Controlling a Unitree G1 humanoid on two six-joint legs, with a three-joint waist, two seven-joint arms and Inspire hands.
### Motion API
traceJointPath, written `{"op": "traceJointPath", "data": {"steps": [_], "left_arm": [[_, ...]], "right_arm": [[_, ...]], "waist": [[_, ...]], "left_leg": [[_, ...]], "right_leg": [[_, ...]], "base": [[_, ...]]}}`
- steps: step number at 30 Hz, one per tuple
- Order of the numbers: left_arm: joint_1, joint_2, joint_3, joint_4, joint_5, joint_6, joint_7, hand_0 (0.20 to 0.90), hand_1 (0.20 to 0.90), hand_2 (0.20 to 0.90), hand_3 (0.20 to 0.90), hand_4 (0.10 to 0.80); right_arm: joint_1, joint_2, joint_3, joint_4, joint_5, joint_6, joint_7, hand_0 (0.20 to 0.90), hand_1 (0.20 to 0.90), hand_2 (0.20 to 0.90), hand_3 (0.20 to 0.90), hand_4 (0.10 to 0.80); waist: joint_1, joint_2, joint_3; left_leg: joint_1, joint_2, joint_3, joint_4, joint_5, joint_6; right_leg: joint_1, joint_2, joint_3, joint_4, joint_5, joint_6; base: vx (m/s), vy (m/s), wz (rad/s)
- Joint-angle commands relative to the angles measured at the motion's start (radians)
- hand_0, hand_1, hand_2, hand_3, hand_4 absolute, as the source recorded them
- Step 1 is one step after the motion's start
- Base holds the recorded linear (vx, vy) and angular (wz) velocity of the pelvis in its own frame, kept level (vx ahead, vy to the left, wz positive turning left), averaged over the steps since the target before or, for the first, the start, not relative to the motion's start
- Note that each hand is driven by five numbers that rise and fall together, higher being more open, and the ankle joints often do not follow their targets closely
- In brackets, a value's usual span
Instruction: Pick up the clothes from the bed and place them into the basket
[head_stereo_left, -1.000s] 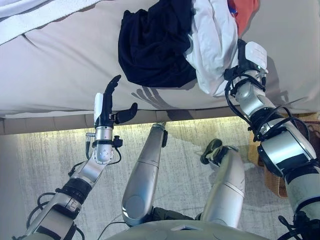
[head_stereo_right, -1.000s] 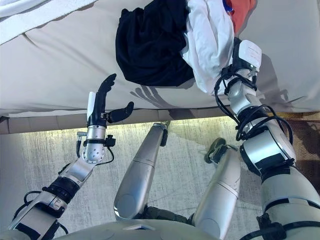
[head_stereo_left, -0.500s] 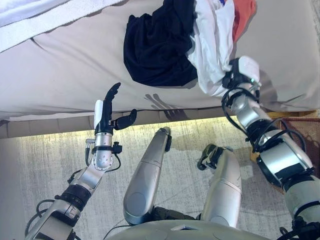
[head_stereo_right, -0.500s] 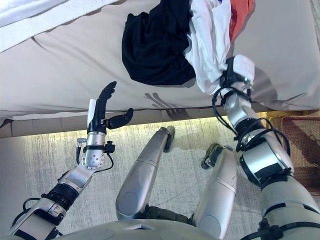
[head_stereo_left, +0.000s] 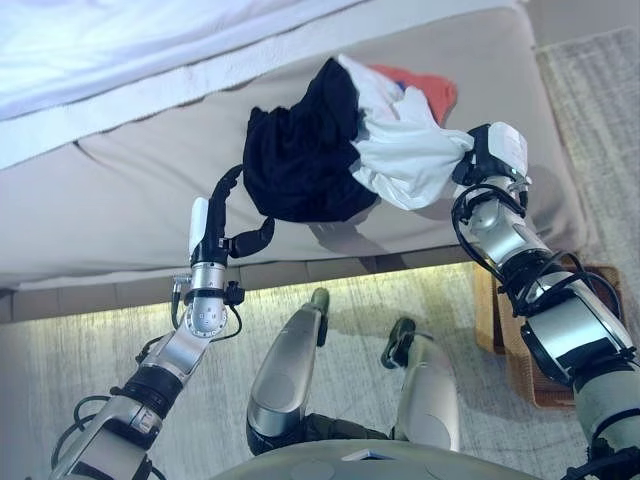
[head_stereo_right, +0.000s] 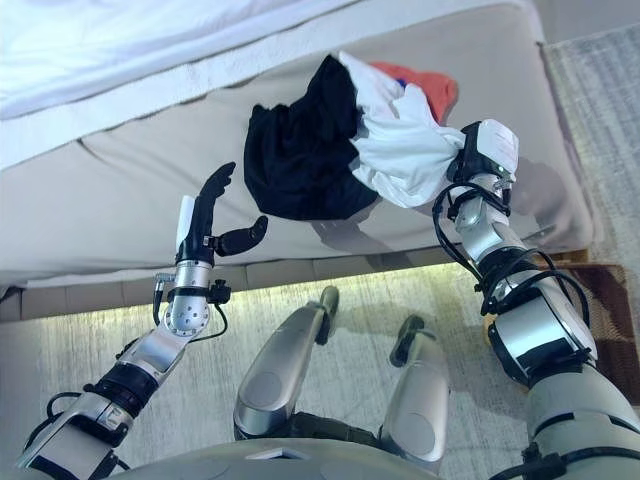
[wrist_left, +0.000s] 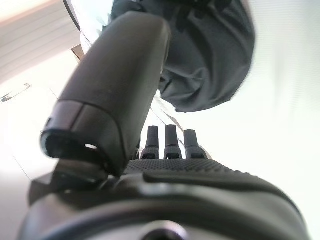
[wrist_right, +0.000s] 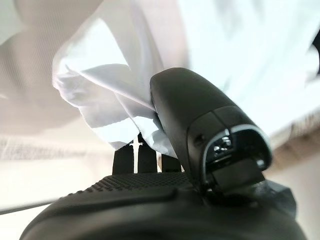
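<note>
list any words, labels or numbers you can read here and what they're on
None can be read.
Black garment: no print shows.
White garment, pinched in the right hand: no print shows.
Orange garment: mostly hidden.
Left hand, open, and basket: no markings legible.

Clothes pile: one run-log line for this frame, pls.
right hand: shut on white garment | left hand: open, empty, near black garment | orange garment: on bed | basket: on floor, by right arm

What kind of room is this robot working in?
Most likely a bedroom: a wide bed with a beige cover, a heap of black, white and orange clothes on it, and a woven brown basket on the carpet.
</note>
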Motion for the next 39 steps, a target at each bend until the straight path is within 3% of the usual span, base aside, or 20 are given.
{"op": "traceJointPath", "data": {"steps": [1,11,22,30,39], "left_arm": [[0.050,0.037,0.048,-0.064,0.024,-0.019,0.012,0.900,0.900,0.900,0.900,0.800],[0.069,0.022,0.017,0.025,0.012,-0.016,-0.015,0.900,0.900,0.900,0.900,0.800],[0.079,0.017,-0.002,0.122,0.015,-0.062,-0.041,0.900,0.900,0.900,0.900,0.800],[0.052,0.009,0.015,0.148,0.024,-0.059,-0.033,0.900,0.900,0.900,0.900,0.800],[0.009,-0.013,0.033,0.150,0.056,-0.043,-0.059,0.900,0.900,0.900,0.900,0.800]], "right_arm": [[-0.041,-0.111,-0.055,-0.145,-0.001,-0.061,-0.163,0.300,0.300,0.300,0.200,0.100],[-0.110,-0.309,-0.138,-0.182,0.127,-0.137,-0.130,0.300,0.300,0.300,0.200,0.100],[-0.170,-0.448,-0.154,-0.154,0.182,-0.148,-0.105,0.300,0.300,0.300,0.200,0.100],[-0.075,-0.460,-0.209,-0.202,0.166,-0.109,-0.093,0.300,0.300,0.300,0.200,0.100],[0.163,-0.419,-0.338,-0.224,0.172,-0.067,-0.041,0.300,0.300,0.300,0.200,0.100]], "waist": [[-0.035,-0.081,-0.247],[-0.082,-0.108,-0.394],[-0.140,-0.123,-0.453],[-0.201,-0.118,-0.453],[-0.274,-0.106,-0.429]], "left_leg": [[0.078,0.065,0.053,-0.140,0.019,-0.007],[0.246,0.095,0.100,-0.370,0.086,-0.041],[0.313,0.109,0.140,-0.510,0.124,-0.064],[0.336,0.114,0.191,-0.512,0.102,-0.062],[0.374,0.119,0.239,-0.512,0.084,-0.058]], "right_leg": [[0.141,0.011,-0.040,-0.210,0.072,0.002],[0.287,0.050,-0.031,-0.424,0.147,0.028],[0.320,0.083,0.011,-0.569,0.212,0.047],[0.301,0.093,0.069,-0.594,0.235,0.057],[0.292,0.105,0.139,-0.590,0.242,0.060]], "base": [[0.173,0.004,-0.19],[0.113,0.011,-0.07],[0.031,0.006,-0.09],[-0.002,0.020,-0.23],[-0.001,-0.001,-0.23]]}}
